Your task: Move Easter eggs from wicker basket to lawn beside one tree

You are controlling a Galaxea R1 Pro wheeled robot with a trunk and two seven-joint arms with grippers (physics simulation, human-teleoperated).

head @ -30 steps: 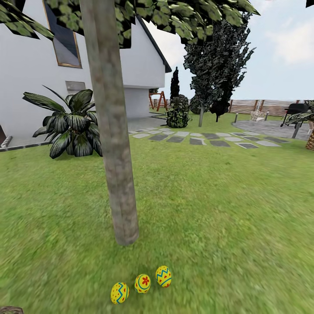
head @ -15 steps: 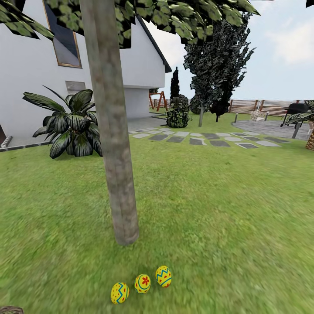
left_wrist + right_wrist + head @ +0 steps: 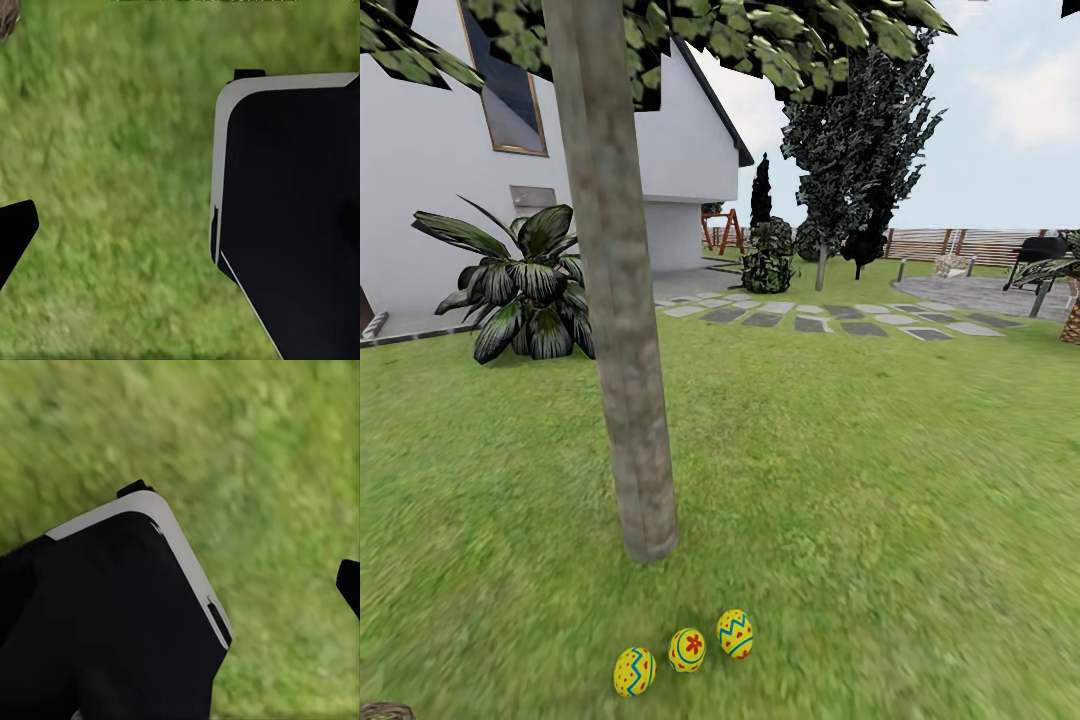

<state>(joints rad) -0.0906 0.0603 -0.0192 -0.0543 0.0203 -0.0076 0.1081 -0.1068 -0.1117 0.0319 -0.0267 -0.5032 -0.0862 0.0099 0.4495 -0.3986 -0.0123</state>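
Left claw (image 3: 112, 232): in the left wrist view one black fingertip (image 3: 15, 232) pokes in at the left edge and a big black block with a pale rim sits at the right, with a wide stretch of bare grass between them. So it looks spread open and holds nothing. Right claw (image 3: 289, 585): same deal in the right wrist view, black block on the left, a dark fingertip (image 3: 349, 581) at the right edge, grass between, nothing gripped.

In the head view the three eggs (image 3: 686, 649) sit in a short row at the bottom centre, on the lawn (image 3: 880, 480), just in front of the base of the tree (image 3: 622, 330). The left egg (image 3: 634, 671) and the right one (image 3: 735, 633) stand fairly upright, leaning a little; the middle one (image 3: 687, 649) shows a red flower. A sliver of the basket (image 3: 385, 711) peeks in at the bottom left corner, apart from the eggs.

Behind, left to right: white house (image 3: 430, 180), a big leafy plant (image 3: 525, 285), grey paving stones (image 3: 830, 322), dark trees (image 3: 860, 140), wooden fence (image 3: 960, 245).
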